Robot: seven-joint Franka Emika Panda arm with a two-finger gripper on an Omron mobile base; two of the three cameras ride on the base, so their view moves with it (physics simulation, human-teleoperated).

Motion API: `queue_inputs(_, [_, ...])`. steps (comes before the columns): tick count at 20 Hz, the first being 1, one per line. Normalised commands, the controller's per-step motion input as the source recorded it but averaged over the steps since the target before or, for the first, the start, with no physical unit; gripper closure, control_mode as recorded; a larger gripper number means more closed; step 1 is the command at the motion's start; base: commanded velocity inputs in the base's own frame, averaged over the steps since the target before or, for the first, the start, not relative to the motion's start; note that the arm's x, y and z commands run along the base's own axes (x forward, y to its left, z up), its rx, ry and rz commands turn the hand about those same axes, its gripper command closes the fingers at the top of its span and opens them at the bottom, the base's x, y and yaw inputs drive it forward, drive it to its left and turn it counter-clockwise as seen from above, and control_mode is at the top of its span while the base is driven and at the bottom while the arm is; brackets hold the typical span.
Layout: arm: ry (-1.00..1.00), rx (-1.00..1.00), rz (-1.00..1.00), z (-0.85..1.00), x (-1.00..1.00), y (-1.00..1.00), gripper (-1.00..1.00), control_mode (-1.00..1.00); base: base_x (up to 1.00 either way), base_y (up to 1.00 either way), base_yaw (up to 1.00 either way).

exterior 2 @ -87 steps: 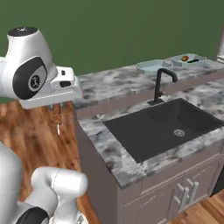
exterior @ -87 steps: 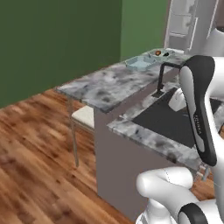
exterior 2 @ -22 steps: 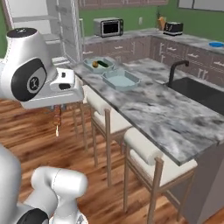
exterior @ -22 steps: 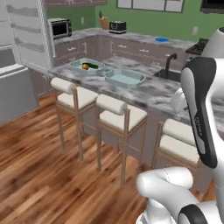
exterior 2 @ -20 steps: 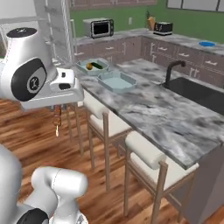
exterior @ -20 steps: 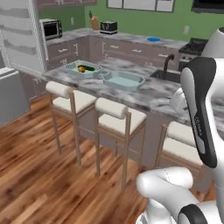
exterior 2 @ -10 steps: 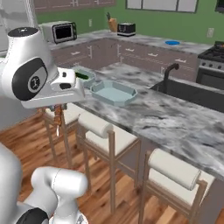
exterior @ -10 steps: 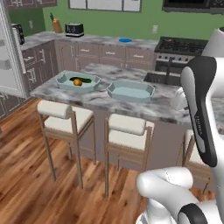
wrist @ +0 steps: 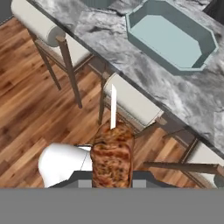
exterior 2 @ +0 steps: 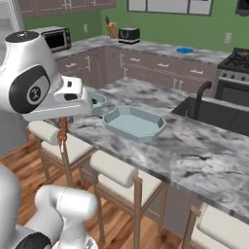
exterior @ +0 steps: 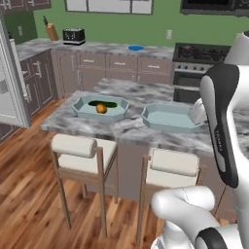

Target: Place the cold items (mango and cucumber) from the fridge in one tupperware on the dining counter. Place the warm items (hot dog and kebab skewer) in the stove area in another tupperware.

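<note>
My gripper (wrist: 112, 176) is shut on the kebab skewer (wrist: 111, 153), a browned chunk of meat with a white stick tip. The skewer (exterior 2: 62, 136) hangs below the hand, over the stools and short of the dining counter (exterior: 126, 130). On that counter the left tupperware (exterior: 83, 110) holds the mango (exterior: 100, 108) and the cucumber (exterior: 111, 104). The right tupperware (exterior: 172, 118) (exterior 2: 133, 122) (wrist: 173, 37) holds nothing. The stove area (exterior: 204, 53) lies beyond the counter at the back right. The fridge (exterior: 8, 82) stands at the far left. The hot dog is out of view.
Pale cushioned stools (exterior: 81, 147) (exterior: 172, 163) (wrist: 131, 99) line the counter's near side over the wood floor. A black sink (exterior 2: 223, 114) with a faucet (exterior 2: 200, 95) sits right of the tupperwares. A blue plate (exterior: 135, 47), toaster (exterior: 74, 35) and microwave (exterior 2: 56, 39) are on the back worktop.
The base has driven and turned, so the whole scene shifted; the dining counter and its trays are now closer and face-on. The skewer stays held in the gripper.
</note>
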Motion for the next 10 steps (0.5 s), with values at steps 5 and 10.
queue_inputs(5, [0.0, 0.0, 0.0, 0.0, 0.0, 0.0, 1.0, 1.0, 0.83, -0.06, 0.0])
queue_inputs(10, [0.21, 0.02, 0.0, -0.04, 0.64, -0.14, 1.0, -1.0, 0.15, -0.04, 0.0])
